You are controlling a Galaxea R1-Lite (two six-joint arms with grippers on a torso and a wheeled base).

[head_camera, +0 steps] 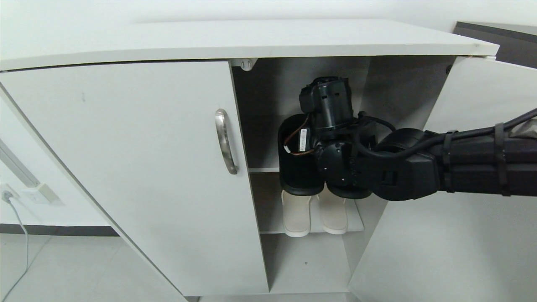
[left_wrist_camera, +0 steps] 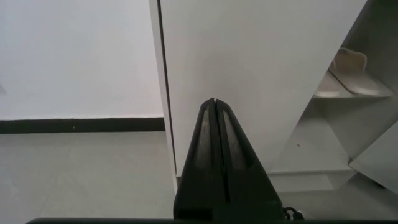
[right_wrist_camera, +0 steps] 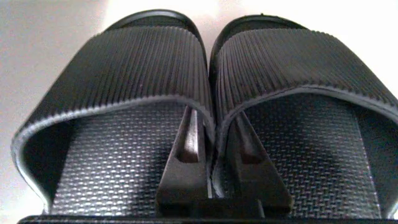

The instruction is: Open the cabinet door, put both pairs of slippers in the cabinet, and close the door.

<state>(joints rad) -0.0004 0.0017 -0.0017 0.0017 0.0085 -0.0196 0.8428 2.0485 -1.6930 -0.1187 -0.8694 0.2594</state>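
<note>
While the one white cabinet fills the head view, count two doors on it: the left door is flat shut, and the right door is swung wide open toward the robot. In the open bay there are two shelves, an upper shelf and a lower shelf, with the cabinet floor beneath them. One arm is in there, the right arm, stretched across the open door into the bay at the level of the upper shelf. Now the slippers, two pairs, four in all. The two black slippers sit side by side in the bay at the upper shelf, near ends hanging down past its front edge; whether their soles rest on the shelf, I cannot tell. The right gripper has one finger inside each black slipper, pinching their two touching inner walls between them. Directly below, the two white slippers lie side by side on the lower shelf, ends poking over its front edge, just under the black pair. The left gripper hangs low outside, facing the shut door, its fingers pressed together with nothing between them. One metal handle stands upright on the left door, and one wall socket sits off to the left.
</note>
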